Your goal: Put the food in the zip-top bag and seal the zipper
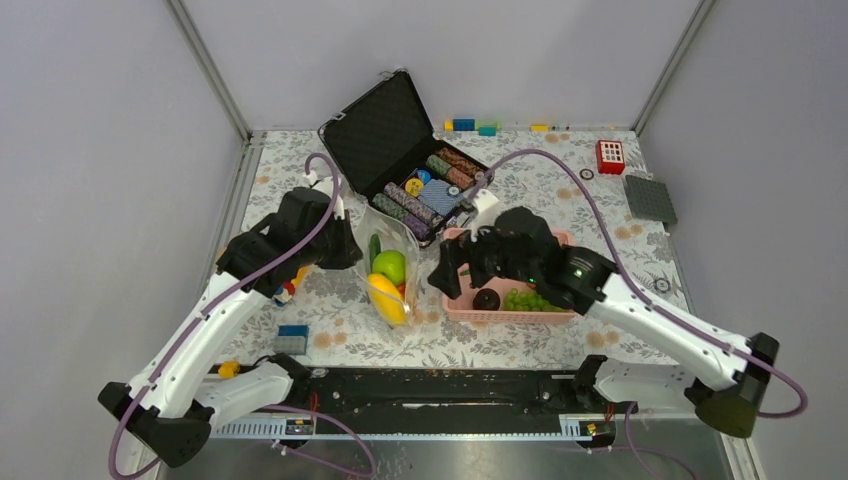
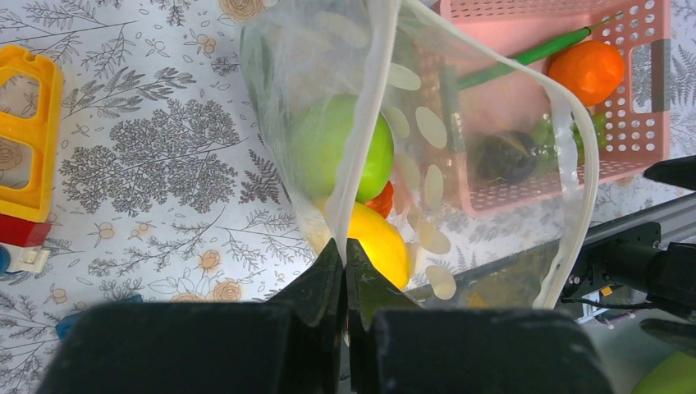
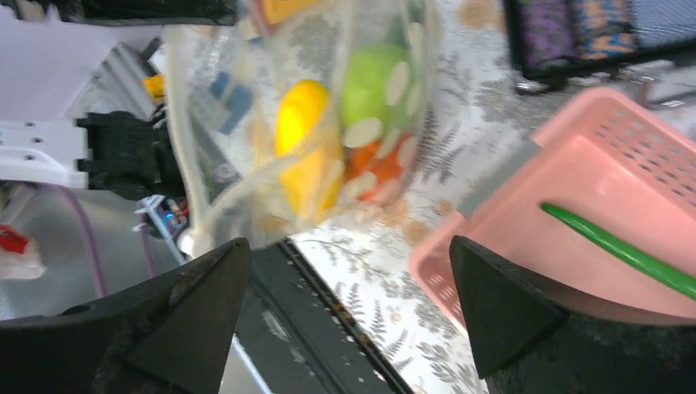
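The polka-dot zip-top bag point(image 1: 395, 235) stands between the arms, mouth open. It holds a green apple point(image 1: 390, 266), a yellow mango point(image 1: 387, 297) and a green pod point(image 1: 374, 248). My left gripper point(image 2: 345, 250) is shut on the bag's near mouth edge; the zipper strip point(image 2: 574, 164) loops open to the right. Through the bag I see the apple point(image 2: 328, 148), the mango point(image 2: 379, 242) and an orange-red piece point(image 2: 379, 199). My right gripper point(image 3: 349, 254) is open and empty, beside the bag point(image 3: 246, 123) and above the near left corner of the pink basket point(image 3: 574, 189).
The pink basket point(image 1: 470, 312) holds a dark round fruit point(image 1: 486, 298), green grapes point(image 1: 530, 300), an orange pumpkin point(image 2: 585, 70) and a long green stick point(image 2: 533, 56). An open black case of chip rolls point(image 1: 400, 150) stands behind. Toy blocks point(image 1: 292, 338) lie at the left.
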Robot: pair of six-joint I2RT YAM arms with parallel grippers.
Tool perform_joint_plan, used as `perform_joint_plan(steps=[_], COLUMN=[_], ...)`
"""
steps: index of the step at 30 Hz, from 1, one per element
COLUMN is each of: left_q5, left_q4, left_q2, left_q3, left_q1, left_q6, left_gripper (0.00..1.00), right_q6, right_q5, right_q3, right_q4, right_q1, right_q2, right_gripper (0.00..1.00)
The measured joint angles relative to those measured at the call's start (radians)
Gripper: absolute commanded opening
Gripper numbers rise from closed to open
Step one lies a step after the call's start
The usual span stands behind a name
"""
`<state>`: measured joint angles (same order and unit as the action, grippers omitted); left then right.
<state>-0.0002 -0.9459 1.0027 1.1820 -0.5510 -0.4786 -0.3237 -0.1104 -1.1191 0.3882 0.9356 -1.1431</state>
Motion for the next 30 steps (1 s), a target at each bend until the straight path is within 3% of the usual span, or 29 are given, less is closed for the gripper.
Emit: perform_joint_plan(steps=[6, 10, 22, 30], left_q5=[0.043, 0.074, 0.128, 0.152], left_q4=[0.021, 0.029, 0.047, 0.058], left_q2=[0.0, 0.0, 0.0, 0.0], left_q3=[-0.014, -0.014, -0.03, -0.05], left_q1=[0.017, 0.024, 0.029, 0.029], left_q6=[0.001, 0.001, 0.001, 0.003], left_gripper=[0.0, 0.0, 0.0, 0.0], right_q6=[-0.054, -0.127, -0.247, -0.364], right_q5=[0.206, 0.285, 0.335, 0.328], right_q3=[0.16, 0.194, 0.2, 0.23], right_q4=[0.02, 0.08, 0.26, 0.368], right_q1=[-0.029, -0.108, -0.222, -0.35], right_q2=[0.213, 0.248, -0.059, -0.094], right_gripper=[1.0, 1.0, 1.0, 1.0])
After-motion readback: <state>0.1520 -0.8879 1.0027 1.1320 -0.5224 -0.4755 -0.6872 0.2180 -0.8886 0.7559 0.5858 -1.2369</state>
